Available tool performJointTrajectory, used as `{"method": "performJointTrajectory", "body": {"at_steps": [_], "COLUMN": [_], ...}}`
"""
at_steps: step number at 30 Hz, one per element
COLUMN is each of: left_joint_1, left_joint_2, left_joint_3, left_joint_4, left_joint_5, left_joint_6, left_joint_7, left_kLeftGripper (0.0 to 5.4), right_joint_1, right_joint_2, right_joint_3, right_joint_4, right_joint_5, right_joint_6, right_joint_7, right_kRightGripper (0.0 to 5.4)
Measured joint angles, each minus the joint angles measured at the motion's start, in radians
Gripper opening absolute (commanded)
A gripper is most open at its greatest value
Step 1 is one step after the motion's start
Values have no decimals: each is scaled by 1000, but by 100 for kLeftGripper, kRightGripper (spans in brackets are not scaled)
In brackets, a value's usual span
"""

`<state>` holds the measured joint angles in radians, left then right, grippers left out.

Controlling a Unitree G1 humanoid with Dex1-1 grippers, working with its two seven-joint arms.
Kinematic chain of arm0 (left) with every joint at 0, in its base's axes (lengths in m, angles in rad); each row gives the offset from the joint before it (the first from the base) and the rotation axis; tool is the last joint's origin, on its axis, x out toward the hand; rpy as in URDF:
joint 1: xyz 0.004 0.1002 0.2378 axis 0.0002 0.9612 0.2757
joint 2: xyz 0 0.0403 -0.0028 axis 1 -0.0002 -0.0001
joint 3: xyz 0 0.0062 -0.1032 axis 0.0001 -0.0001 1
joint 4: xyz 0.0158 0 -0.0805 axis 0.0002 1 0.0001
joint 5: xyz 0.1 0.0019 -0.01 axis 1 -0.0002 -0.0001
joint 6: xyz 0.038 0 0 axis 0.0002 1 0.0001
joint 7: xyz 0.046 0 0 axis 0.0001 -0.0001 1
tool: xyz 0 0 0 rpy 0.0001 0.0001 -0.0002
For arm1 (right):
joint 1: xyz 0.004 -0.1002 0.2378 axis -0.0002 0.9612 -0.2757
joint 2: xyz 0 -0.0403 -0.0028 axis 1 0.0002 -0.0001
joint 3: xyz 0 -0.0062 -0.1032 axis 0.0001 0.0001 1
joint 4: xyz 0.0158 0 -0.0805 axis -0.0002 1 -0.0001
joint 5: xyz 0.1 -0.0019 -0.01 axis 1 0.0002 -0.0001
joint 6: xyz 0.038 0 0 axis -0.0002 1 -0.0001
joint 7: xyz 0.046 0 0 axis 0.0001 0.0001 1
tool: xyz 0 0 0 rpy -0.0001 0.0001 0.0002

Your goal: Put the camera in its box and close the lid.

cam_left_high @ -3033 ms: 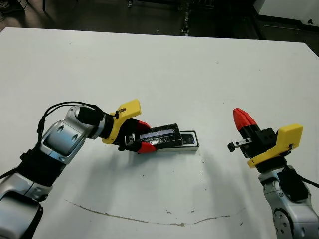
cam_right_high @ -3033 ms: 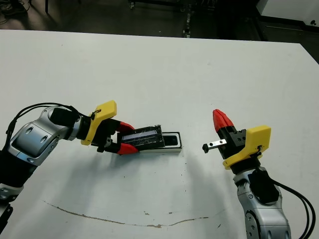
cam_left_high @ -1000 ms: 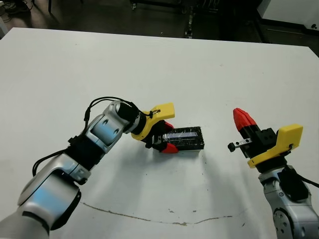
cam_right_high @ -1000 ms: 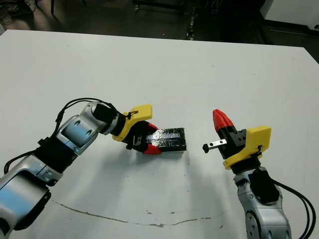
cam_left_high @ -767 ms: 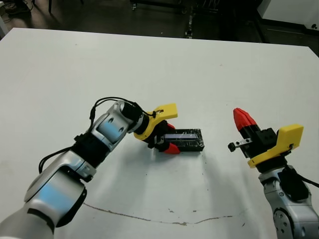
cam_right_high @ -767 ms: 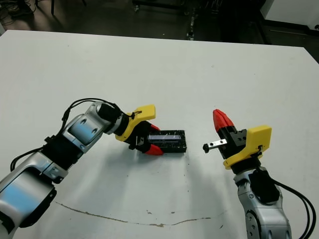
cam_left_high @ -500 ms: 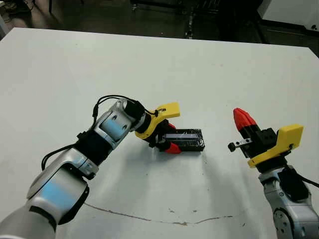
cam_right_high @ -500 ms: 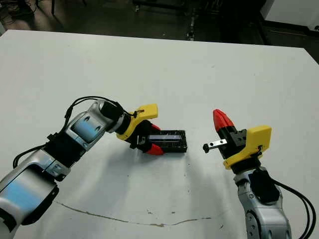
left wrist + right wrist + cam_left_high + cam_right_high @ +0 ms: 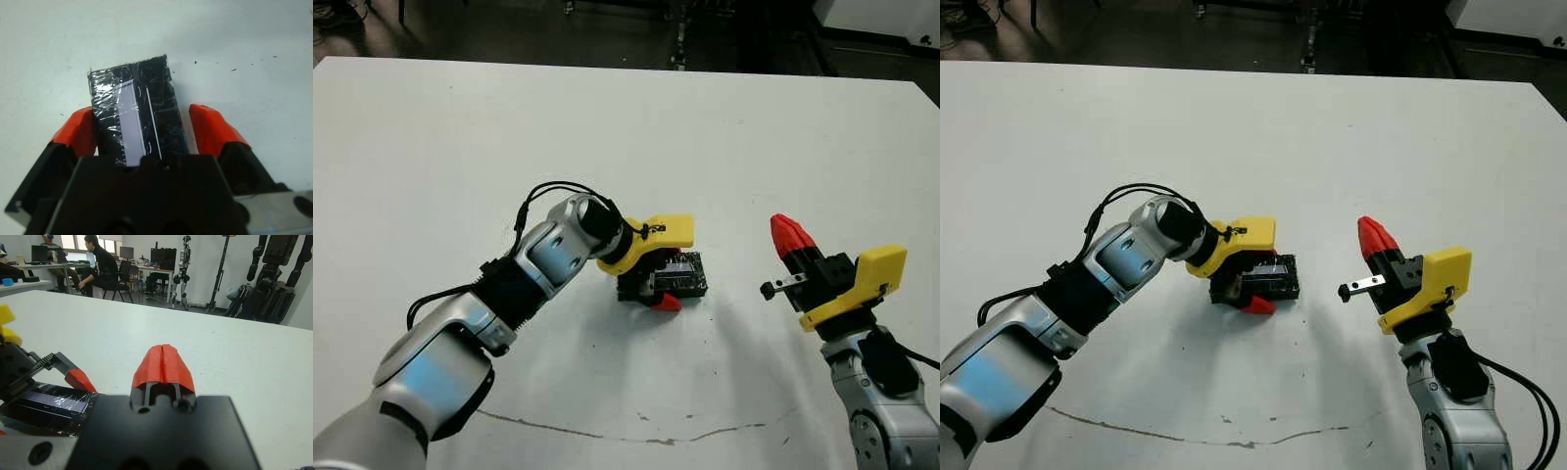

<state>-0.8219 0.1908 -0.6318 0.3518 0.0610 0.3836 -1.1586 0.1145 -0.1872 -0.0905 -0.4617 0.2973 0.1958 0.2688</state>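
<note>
One glossy black lid (image 9: pixel 137 115), film-wrapped with a pale strip along its top, lies at the centre of the head view on the white table (image 9: pixel 460 137), between the spread fingers of the left gripper (image 9: pixel 146 132). Right gripper (image 9: pixel 788 235), centre right, is pinched together, well apart.

Glossy black lid (image 9: pixel 138 117) with pale strip; white table (image 9: pixel 460 147)
</note>
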Motion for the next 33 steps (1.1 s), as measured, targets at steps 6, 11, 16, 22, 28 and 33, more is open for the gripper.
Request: {"method": "performJointTrajectory", "body": {"at_steps": [6,11,16,22,28,33], "left_joint_1": [53,100,121,163,205,276], "left_joint_2": [49,99,152,239,342,385], "left_joint_3": [27,55,75,152,237,319], "left_joint_4": [-44,-85,-117,-107,-86,-146], "left_joint_5": [-18,-40,-49,-75,-94,-144], "left_joint_6": [-47,-55,-60,-81,-85,-9], "left_joint_7": [-7,-8,-20,-20,-20,2], "left_kLeftGripper": [538,538,538,538,538,538], "right_joint_1": [3,5,5,6,8,8], "right_joint_2": [0,0,1,1,0,0], "right_joint_3": [1,2,6,5,5,10], "right_joint_4": [-1,-2,-3,-3,-4,-7], "right_joint_5": [0,2,2,3,6,6], "right_joint_6": [0,1,2,3,5,12], "right_joint_7": [-1,-1,-4,-4,-4,-5], "right_kRightGripper": [0,0,0,0,0,0]}}
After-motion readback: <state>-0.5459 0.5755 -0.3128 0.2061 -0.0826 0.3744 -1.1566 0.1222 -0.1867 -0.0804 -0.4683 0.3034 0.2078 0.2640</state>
